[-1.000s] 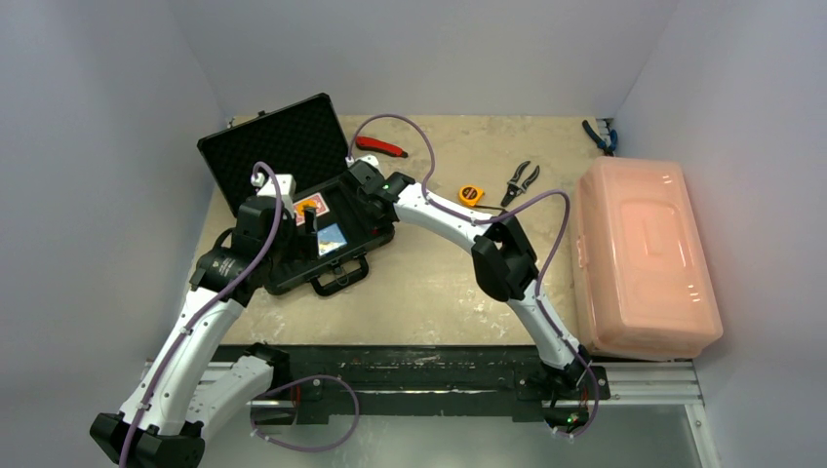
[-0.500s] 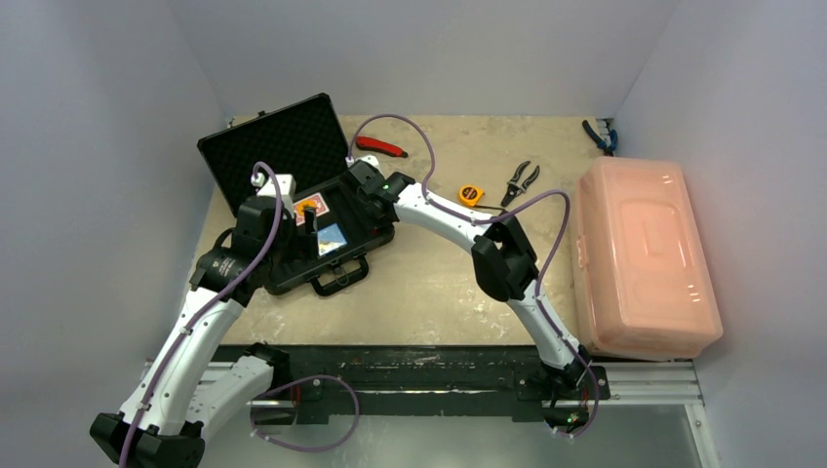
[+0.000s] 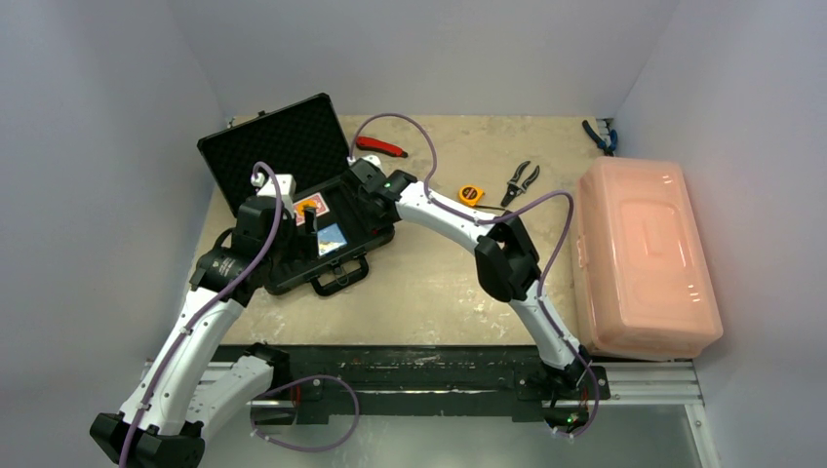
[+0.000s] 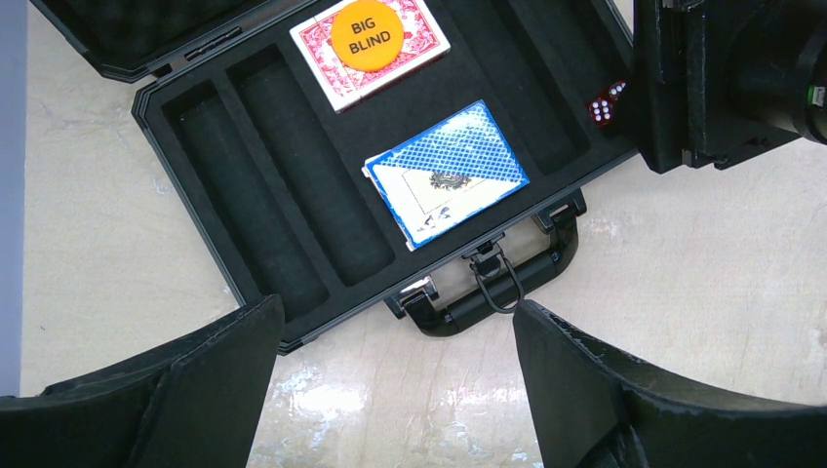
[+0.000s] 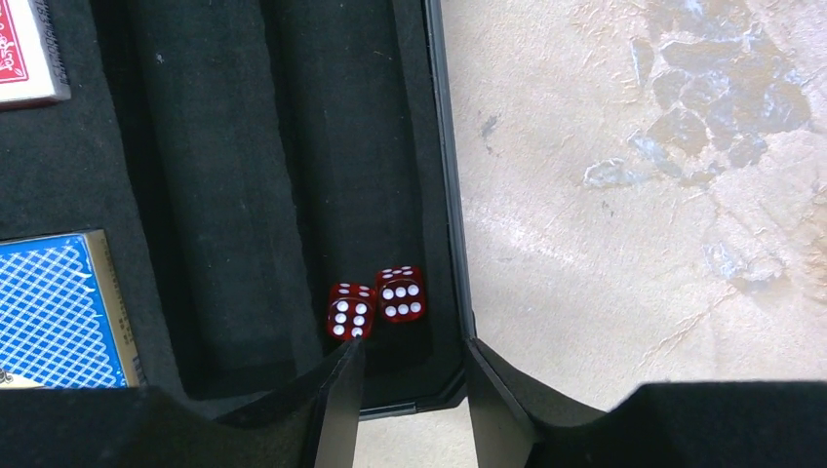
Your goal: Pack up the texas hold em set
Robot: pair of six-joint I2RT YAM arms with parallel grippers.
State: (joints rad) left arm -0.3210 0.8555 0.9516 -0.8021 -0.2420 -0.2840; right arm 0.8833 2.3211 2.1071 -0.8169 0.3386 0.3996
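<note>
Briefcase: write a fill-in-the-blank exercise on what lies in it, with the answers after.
1. The orange disc on the red deck reads BIG ____.
2. The number of red dice showing in the briefcase is ____.
3. The deck nearest the handle is coloured ____.

Missing words: BLIND; two; blue.

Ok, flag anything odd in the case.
The orange disc sits on top of the red deck, not in a slot. Two dice lie loose at the end of a long groove of the case. Nothing looks damaged.
</note>
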